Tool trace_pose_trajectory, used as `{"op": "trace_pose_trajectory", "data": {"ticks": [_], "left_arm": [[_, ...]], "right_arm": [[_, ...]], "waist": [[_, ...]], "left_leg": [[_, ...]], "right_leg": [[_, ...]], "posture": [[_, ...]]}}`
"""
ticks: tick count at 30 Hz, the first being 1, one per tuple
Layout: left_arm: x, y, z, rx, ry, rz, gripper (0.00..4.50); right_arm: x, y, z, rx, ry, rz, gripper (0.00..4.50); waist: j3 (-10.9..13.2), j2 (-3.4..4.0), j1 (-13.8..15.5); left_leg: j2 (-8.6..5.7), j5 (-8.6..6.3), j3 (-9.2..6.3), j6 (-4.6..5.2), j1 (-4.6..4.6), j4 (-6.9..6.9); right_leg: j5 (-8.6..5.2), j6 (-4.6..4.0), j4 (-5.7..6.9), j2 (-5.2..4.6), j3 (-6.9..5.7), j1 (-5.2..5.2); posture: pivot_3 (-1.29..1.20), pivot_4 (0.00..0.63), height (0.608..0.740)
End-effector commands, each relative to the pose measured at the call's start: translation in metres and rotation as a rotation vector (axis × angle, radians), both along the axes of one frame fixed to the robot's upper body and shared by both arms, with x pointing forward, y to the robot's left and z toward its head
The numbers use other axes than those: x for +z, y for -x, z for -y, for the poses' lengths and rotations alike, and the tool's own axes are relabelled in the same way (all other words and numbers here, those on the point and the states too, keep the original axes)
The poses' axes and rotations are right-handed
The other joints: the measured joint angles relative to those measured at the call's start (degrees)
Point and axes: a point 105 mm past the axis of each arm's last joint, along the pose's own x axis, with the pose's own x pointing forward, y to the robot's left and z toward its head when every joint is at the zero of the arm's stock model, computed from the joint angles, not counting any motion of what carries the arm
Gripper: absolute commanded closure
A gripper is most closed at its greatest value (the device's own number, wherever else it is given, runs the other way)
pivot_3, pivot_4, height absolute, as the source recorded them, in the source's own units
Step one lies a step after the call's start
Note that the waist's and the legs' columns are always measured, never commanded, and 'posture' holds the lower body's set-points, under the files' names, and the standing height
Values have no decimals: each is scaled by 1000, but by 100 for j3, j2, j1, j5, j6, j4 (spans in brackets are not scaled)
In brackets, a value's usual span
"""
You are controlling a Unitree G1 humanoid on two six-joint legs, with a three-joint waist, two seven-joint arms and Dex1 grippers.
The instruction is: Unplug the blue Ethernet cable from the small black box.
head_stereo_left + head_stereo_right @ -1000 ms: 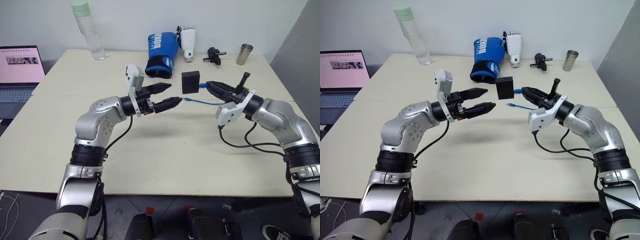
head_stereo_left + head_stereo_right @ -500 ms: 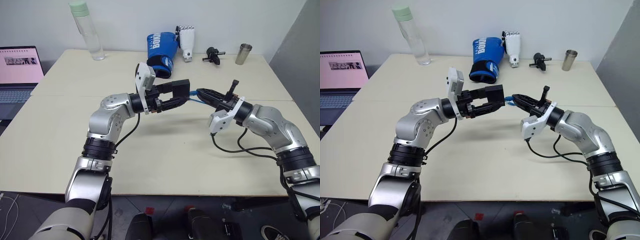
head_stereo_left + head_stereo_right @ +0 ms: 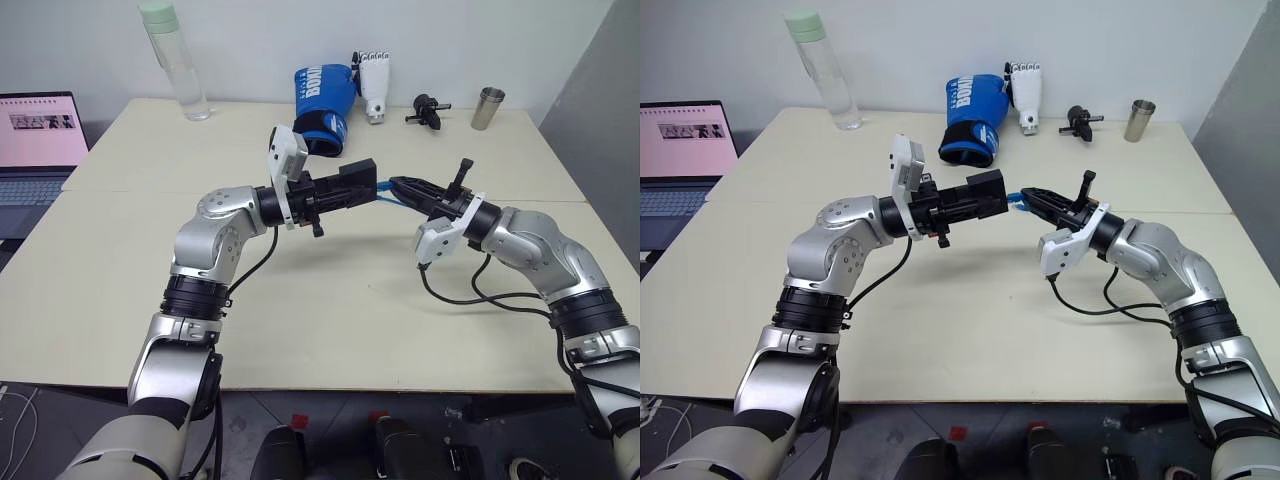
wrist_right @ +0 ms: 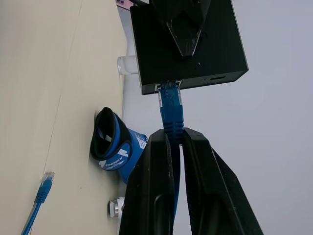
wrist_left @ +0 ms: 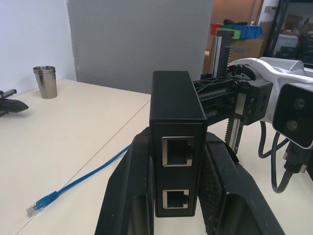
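The small black box (image 5: 177, 142) is held above the worktop (image 3: 330, 300) between the two arms, clamped flat between the fingers of the left end effector (image 3: 345, 192), its two free ports facing the left wrist camera. On its far side the blue Ethernet cable (image 4: 169, 105) is plugged in, and the right end effector (image 4: 175, 142) is pinched shut on the cord just behind the plug; the cable's free end trails down onto the worktop. To do the step well, the right arm should pull straight back along the plug's axis while the left keeps the box steady; the latch tab probably needs pressing, and a sideways tug could twist the box in its grip or strain the cord. Well behind stand a blue boxing glove (image 3: 322, 100), a white robotic hand (image 3: 375, 85), a black knobbed gadget (image 3: 428, 108), a metal cup (image 3: 487, 107) and a clear bottle (image 3: 175, 60), with a laptop (image 3: 38, 140) off to the left. None of them blocks the pull.
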Motion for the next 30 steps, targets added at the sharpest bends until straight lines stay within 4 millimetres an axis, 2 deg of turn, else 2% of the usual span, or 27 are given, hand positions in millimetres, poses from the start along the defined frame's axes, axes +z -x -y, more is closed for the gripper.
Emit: {"op": "trace_pose_trajectory", "data": {"ticks": [1, 3, 4, 6, 10, 12, 14, 16, 18, 20, 22, 26, 30], "left_arm": [[10, -4, -6, 30, 7, 36, 3707], [11, -2, -4, 6, 1, 20, 3707], [11, -1, -3, -7, -3, 17, 3707], [11, 3, -2, -37, -18, 18, 3707], [10, 4, -7, -79, -41, 9, 3707], [12, 5, -10, -105, -54, 5, 3707], [16, 8, -11, -139, -61, 7, 3707], [20, 11, -12, -169, -59, 7, 3707], [24, 12, -13, -191, -50, -2, 3707], [30, 17, -15, -233, -34, -15, 3707], [34, 21, -15, -263, -31, -15, 3707], [36, 23, -13, -272, -27, -12, 3707], [37, 21, -13, -268, -30, -5, 3707]], "right_arm": [[13, 4, -2, 22, -67, -38, 4450], [12, 5, -6, 35, -125, -151, 3739], [11, 7, -8, 46, -136, -206, 3664], [7, 13, -11, 71, -110, -314, 3147], [15, 19, 4, 67, -131, -543, 2131], [22, 23, 12, 63, -139, -670, 1725], [28, 26, 21, 57, -195, -881, 1725], [40, 28, 27, 66, -278, -1055, 1428], [55, 35, 28, 105, -351, -1228, 902], [81, 45, 24, 212, -453, -1437, 484], [91, 46, 18, 250, -493, -1496, 27], [81, 41, 2, 248, -496, -1494, 27], [70, 42, -6, 253, -477, -1532, 27]], "waist": [[0, 0, 0], [0, 0, -1], [0, 0, -1], [0, 0, 1], [0, 0, 4], [0, 0, 17], [0, 1, 18], [0, 1, 17], [1, 2, 18], [4, 6, 5], [4, 7, -8], [2, 4, -1], [3, 6, 9]], "left_leg": [[0, 0, 0, 0, 0, 0], [0, -1, -1, 1, 0, 0], [0, -1, -1, 1, 0, 0], [2, -1, -3, 1, 0, 0], [2, -3, -5, 5, -1, 2], [1, -8, -7, 15, -1, 4], [1, -9, -9, 16, -1, 6], [1, -9, -9, 17, -1, 5], [2, -10, -8, 18, -1, 4], [3, -10, -9, 18, -2, 4], [3, -10, -9, 20, -2, 2], [7, -13, -23, 25, -4, -2], [4, -13, -22, 24, -22, 4]], "right_leg": [[0, 0, 0, 0, 0, 0], [0, 0, 0, 0, 0, 1], [0, 0, 0, 0, -1, 1], [0, 0, 1, 0, -2, 1], [0, 0, 0, 0, -4, 2], [0, 0, 1, 0, -8, 4], [0, 0, 0, 0, -12, 5], [0, 0, -1, 0, -12, 5], [0, 0, 1, 1, -12, 3], [0, 0, 2, 3, -12, 1], [-1, -2, 4, 5, -9, -3], [-6, -8, -3, 12, -24, 0], [-6, -7, 1, 10, -24, -14]], "posture": [[0, 150, 740], [0, 150, 740], [0, 150, 740], [0, 150, 740], [0, 150, 740], [0, 150, 740], [0, 150, 740], [0, 150, 740], [0, 150, 740], [0, 150, 740], [0, 150, 740], [0, 150, 740], [0, 150, 740]]}}
